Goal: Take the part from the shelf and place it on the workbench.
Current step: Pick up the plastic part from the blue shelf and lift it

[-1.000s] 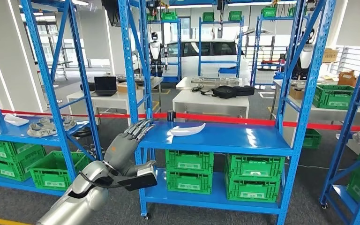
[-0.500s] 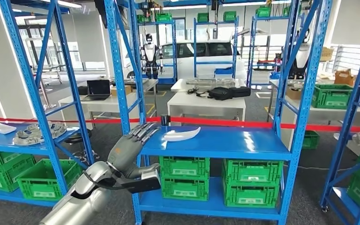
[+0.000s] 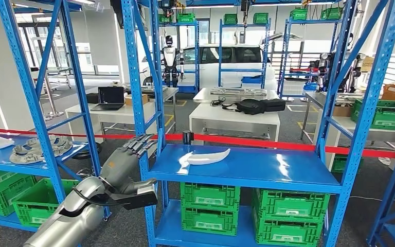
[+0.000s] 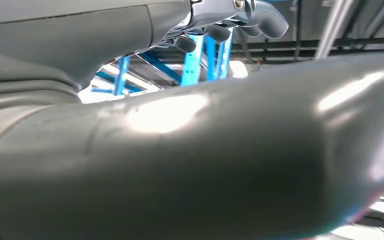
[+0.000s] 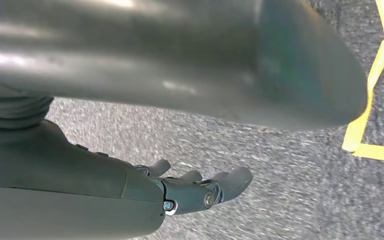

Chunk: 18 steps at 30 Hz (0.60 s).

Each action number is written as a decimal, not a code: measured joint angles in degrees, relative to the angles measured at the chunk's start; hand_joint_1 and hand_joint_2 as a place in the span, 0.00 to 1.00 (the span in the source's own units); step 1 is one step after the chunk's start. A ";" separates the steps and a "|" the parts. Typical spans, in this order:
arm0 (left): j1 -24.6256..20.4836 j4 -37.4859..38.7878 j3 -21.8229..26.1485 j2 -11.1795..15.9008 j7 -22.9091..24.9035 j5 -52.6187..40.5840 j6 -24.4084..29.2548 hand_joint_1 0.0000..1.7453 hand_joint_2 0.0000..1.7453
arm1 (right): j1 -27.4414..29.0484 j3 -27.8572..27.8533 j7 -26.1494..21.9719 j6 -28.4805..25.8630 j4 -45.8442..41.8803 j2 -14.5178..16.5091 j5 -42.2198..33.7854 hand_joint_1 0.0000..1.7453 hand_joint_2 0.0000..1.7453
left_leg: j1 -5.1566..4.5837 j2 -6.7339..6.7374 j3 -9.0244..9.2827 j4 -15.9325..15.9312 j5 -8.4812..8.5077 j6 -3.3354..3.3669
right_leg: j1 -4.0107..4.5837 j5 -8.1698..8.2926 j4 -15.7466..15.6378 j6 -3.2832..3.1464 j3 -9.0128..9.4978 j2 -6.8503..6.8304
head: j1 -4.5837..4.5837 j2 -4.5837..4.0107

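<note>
A white curved part (image 3: 204, 157) lies on the blue shelf (image 3: 267, 170) straight ahead, near its front left. My left hand (image 3: 125, 159) is raised in front of the shelf's left post, fingers stretched and apart, holding nothing, a short way left of the part. Its fingers (image 4: 230, 20) show in the left wrist view past the thick grey thumb. My right hand (image 5: 200, 192) hangs over the grey carpet in the right wrist view, fingers loosely extended and empty.
Green crates (image 3: 205, 206) fill the lower shelf levels. A second blue rack at left carries grey parts (image 3: 36, 148). A red barrier tape (image 3: 288, 144) runs behind the shelf, with white tables (image 3: 234, 121) and other robots beyond. Yellow floor tape (image 5: 375, 90) lies near my right hand.
The camera has shifted, so the shelf and part now sit lower in the head view. My left hand stays raised and open beside the shelf post.
</note>
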 joint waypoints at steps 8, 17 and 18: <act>0.85 0.03 0.03 2.42 -0.17 0.38 1.84 0.00 0.00 | -0.75 0.08 0.94 0.11 0.06 -0.66 0.10 0.00 0.00 | 0.67 0.34 -9.41 16.79 -1.17 -2.30 | -0.20 -0.98 -1.78 -2.21 5.59 -0.32 | -0.21 0.01; 1.23 0.59 -0.04 2.95 -0.28 0.62 0.84 0.00 0.00 | -0.75 0.08 0.88 0.17 0.09 -0.63 0.09 0.00 0.00 | 1.16 1.38 -13.24 0.73 10.71 -2.25 | -0.69 -8.62 -1.84 0.19 14.43 0.30 | -0.34 -0.01; 1.21 0.44 -0.05 2.86 -0.37 0.77 0.44 0.00 0.00 | -0.80 0.08 0.80 0.16 0.08 -0.64 0.09 0.00 0.00 | 1.13 1.26 -12.50 0.81 10.53 -1.79 | -0.67 -8.53 -1.67 0.60 14.89 0.27 | -0.32 0.00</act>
